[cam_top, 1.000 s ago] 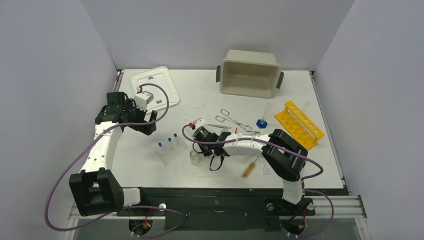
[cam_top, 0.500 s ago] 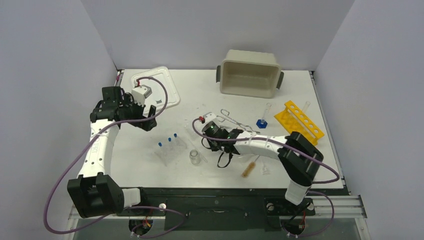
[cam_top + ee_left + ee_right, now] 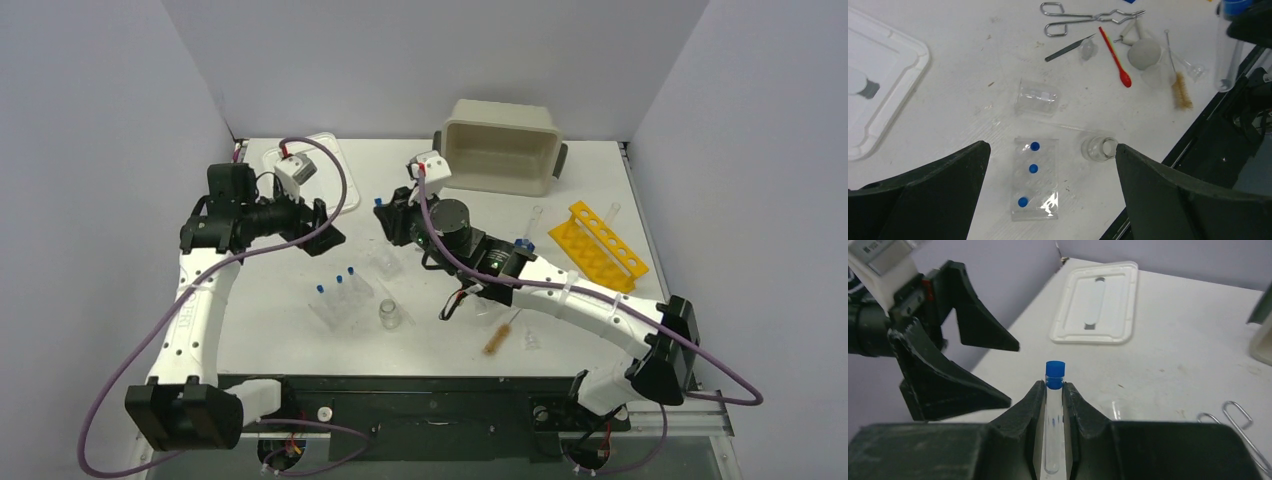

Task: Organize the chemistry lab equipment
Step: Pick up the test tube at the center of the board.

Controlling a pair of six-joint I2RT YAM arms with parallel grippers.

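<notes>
Tube: I am pinching a slim clear tube (image 3: 1054,415), its round blue cap past the fingertips, between my right gripper's (image 3: 1054,388) black fingers, above the tabletop's (image 3: 300,330) middle.
Left gripper (image 3: 1050,146): I am holding its broad black wedge fingers spread wide.
Rack: a glossy clear plastic rack (image 3: 1045,206) is carrying three blue-capped tubes (image 3: 1033,168) toward the near edge, a round glass vial (image 3: 1098,148) just beside it.
Lid: a flat white lid (image 3: 335,185) is lying at the far left corner.
</notes>
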